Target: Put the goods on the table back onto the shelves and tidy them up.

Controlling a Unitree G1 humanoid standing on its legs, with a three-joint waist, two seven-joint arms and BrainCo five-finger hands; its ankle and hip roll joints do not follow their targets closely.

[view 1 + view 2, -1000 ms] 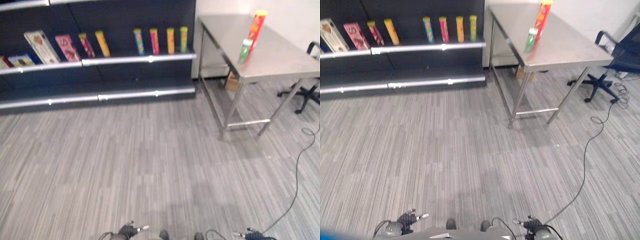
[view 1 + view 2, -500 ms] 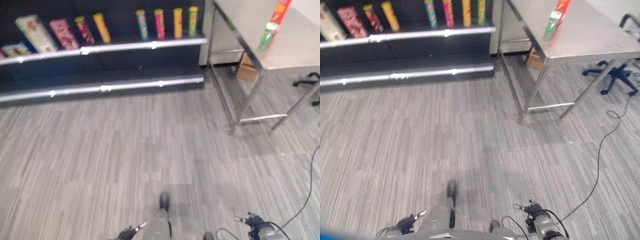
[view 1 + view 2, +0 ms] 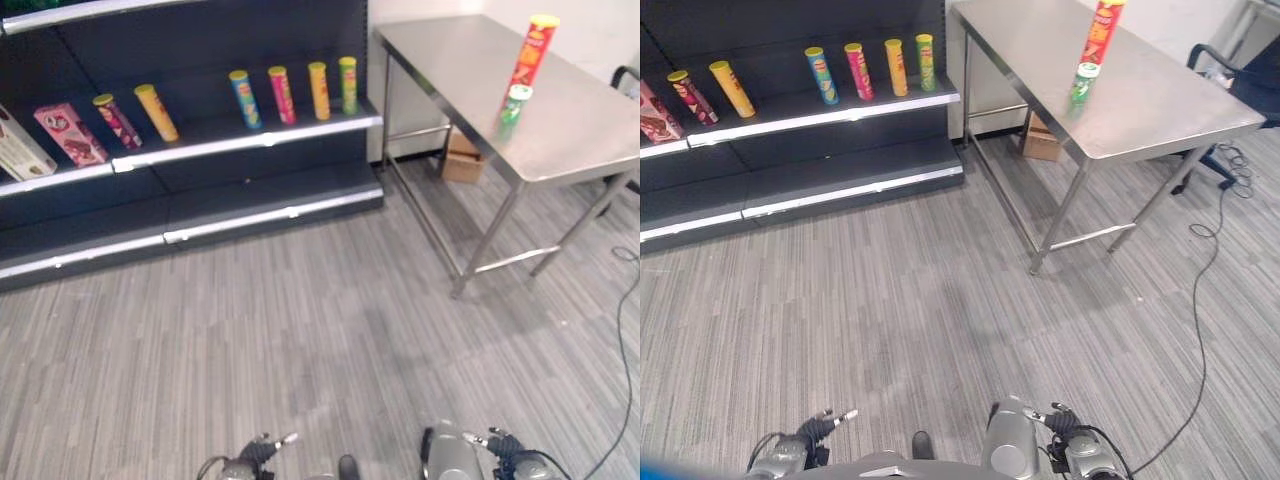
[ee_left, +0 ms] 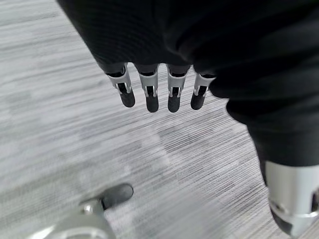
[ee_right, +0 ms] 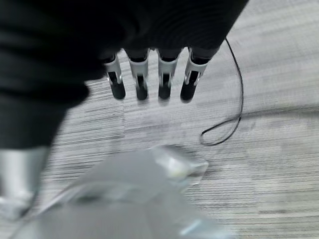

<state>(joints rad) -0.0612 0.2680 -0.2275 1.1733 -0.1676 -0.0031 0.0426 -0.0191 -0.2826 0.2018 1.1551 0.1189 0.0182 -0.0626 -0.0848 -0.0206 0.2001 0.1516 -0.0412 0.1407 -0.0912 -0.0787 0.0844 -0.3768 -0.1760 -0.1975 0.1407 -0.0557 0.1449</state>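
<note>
A tall red can [image 3: 531,48] and a short green can [image 3: 511,104] stand upright on the steel table [image 3: 570,135] at the right. The dark shelf [image 3: 250,142] at the back holds several upright cans [image 3: 281,94], a leaning yellow can [image 3: 157,112], a leaning dark red can [image 3: 117,120] and a pink box [image 3: 70,134]. My left hand [image 4: 149,92] and right hand [image 5: 141,82] hang low over the grey floor, far from table and shelf. Both have straight fingers and hold nothing.
A lower shelf board [image 3: 200,215] runs below the stocked one. A cardboard box [image 3: 461,160] sits on the floor under the table's far end. An office chair [image 3: 1230,85] stands beyond the table at the right. Striped grey carpet [image 3: 300,330] lies between me and the shelf.
The whole picture has shifted, so the camera has moved; shelf, table and cans keep their places. Both hands stay low at the bottom edge.
</note>
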